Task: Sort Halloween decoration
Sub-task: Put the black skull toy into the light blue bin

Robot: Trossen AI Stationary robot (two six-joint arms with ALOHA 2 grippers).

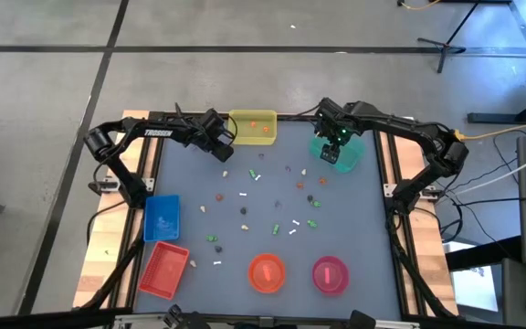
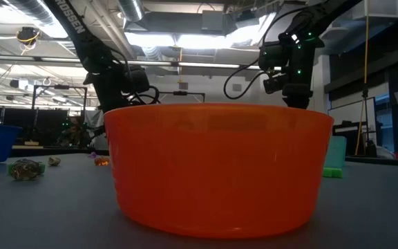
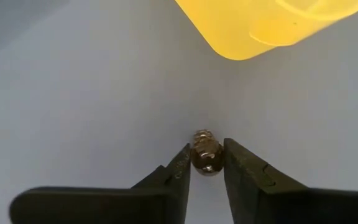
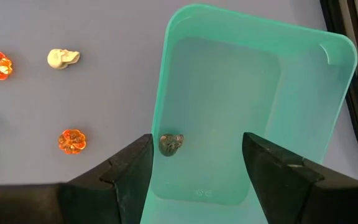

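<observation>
My left gripper (image 1: 225, 153) stands at the table's far left, just short of the yellow tray (image 1: 252, 126), with its fingers closed on a tiny brown-orange trinket (image 3: 206, 152). Open and pointing down, my right gripper (image 4: 197, 168) hangs over the green tray (image 4: 241, 81) at the far right. A dark grey trinket (image 4: 170, 144) lies on that tray's floor. Many more tiny decorations (image 1: 263, 206) are scattered over the middle of the table. My left gripper pinches the small trinket by its two opposite sides (image 3: 194, 155) between its fingertips (image 3: 182, 163). The fingers slant steeply down at it from above. The trinket seems to rest on the grey table top; whether it is lifted I cannot tell.
Along the near side stand a blue tray (image 1: 162, 217), a red tray (image 1: 164, 269), an orange bowl (image 1: 267, 272) and a pink bowl (image 1: 330, 274). Two orange pumpkins (image 4: 71, 141) and a beige skull (image 4: 63, 58) lie beside the green tray. The orange bowl (image 2: 216, 166) fills the low view.
</observation>
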